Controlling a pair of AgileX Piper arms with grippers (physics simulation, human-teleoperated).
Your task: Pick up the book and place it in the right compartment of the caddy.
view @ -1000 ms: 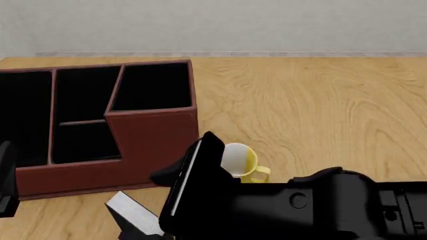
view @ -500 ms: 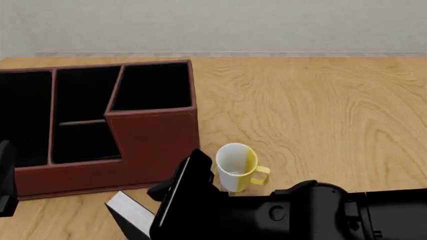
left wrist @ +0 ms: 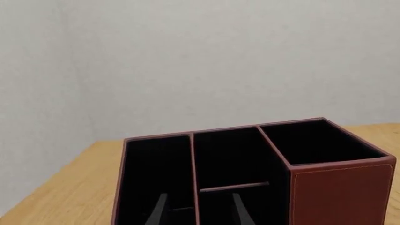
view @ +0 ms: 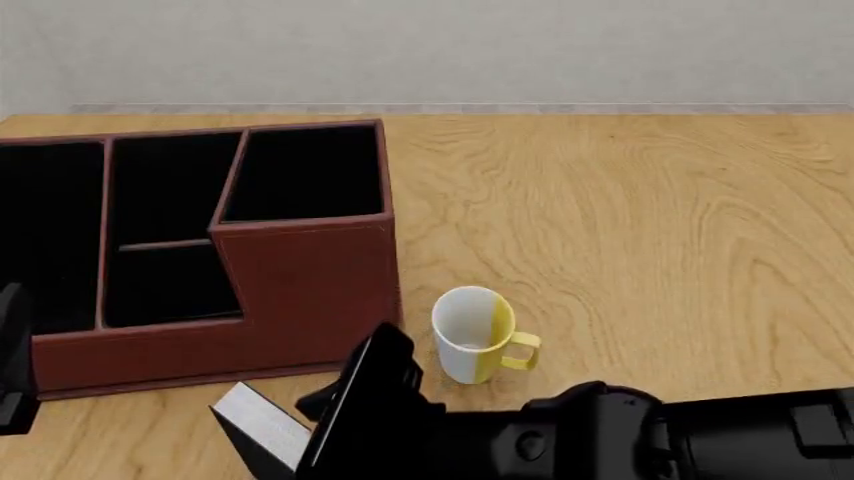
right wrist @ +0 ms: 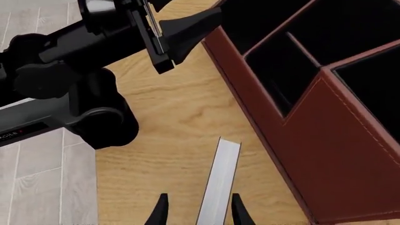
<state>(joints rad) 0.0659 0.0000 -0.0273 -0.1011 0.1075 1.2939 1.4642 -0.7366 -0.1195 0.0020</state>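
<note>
In the front view, the lower part of the frame was mostly filled by the right arm's black body, which hid its own fingertips and much of the book [view: 260, 428]. We saw only the book's white page edge, poking out at the bottom left of centre on the table [view: 627, 220], just in front of the caddy [view: 300, 290]; its black covers were hard to separate from the arm. The left gripper [view: 11, 370] was cut off at the left edge of that view, a dark sliver only.

In the right wrist view, the right gripper [right wrist: 198, 211] was spread, its two fingertips standing either side of the book's [right wrist: 218, 180] pale page edge at the bottom centre. Whether the pads touched the book we could not tell; it looked as though a narrow gap remained on each side. The left arm [right wrist: 69, 70] crossed the upper left of that view, with small white lettering on its lower link, too small to read in full.

In the left wrist view, the left gripper [left wrist: 196, 213] was parted and held nothing, its tips dark against the caddy's [left wrist: 340, 187] black lining. The right compartment [left wrist: 319, 140] sat at the right of the frame. A yellow and white mug [view: 475, 335] stood just right of the caddy in the front view.
</note>
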